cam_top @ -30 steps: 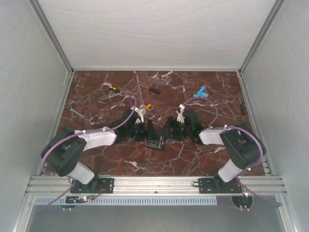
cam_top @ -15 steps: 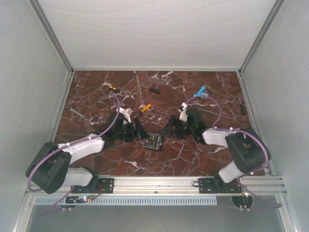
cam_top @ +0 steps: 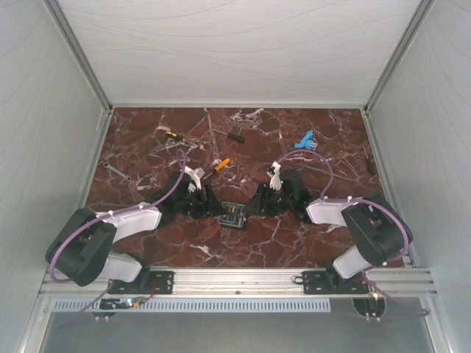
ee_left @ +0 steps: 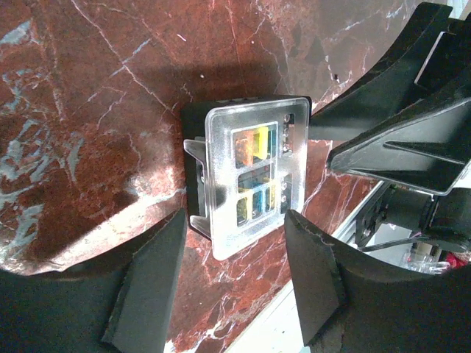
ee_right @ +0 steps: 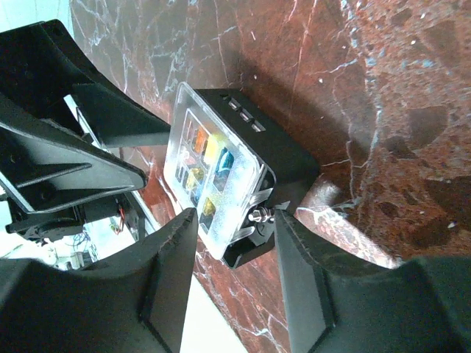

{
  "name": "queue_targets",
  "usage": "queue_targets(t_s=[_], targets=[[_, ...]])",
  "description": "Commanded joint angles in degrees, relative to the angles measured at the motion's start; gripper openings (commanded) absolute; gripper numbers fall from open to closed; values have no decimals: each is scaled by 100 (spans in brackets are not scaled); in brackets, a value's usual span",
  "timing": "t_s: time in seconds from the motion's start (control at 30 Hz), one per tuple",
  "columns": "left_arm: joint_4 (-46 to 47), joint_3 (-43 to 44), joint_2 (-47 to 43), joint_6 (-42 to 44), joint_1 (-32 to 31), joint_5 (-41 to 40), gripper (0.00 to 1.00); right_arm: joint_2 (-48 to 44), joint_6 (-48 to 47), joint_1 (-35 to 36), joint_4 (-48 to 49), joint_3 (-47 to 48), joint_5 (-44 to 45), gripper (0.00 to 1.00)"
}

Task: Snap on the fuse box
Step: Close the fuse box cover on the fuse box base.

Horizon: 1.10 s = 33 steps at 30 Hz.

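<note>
Fuse box (cam_top: pixel 234 215) sits mid-table (cam_top: pixel 294 132), the clear lid (ee_left: pixel 246 176) resting on top and seemingly not latched. Your left gripper (cam_top: pixel 211 205) and right gripper (cam_top: pixel 257 205) are both spread, flanking it left and right. They are likely placed to steady the base while you press the lid home.

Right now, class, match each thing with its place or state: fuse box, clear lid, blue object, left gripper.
Things:
1 fuse box
2 clear lid
3 blue object
4 left gripper

Places or states:
A far right part of the table
B open
C black, at the table's middle
D covering the box's top

Pairs: 1-C, 2-D, 3-A, 4-B
</note>
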Motion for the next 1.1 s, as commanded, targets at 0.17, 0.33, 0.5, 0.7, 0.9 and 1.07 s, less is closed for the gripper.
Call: queue_targets(t_s=[0.17,0.33,0.5,0.7,0.9,1.07], targets=[[287,211,83,-33,-68,127,53,174,158,168,253,96,-90,39],[323,245,157,-50,-131,129,53,244,179,266,185,160,-96,36],[288,304,131,-38,-193,105,52,203,195,343,160,235,-155,32],[32,448,8,61,-329,-105,51,-78,140,362,-64,312,-95,30],[-134,534,-43,97,-445,-254,51,-319,97,361,-288,304,-17,29],[-260,596,3,144,-549,-414,51,-353,13,364,-418,234,110,30]])
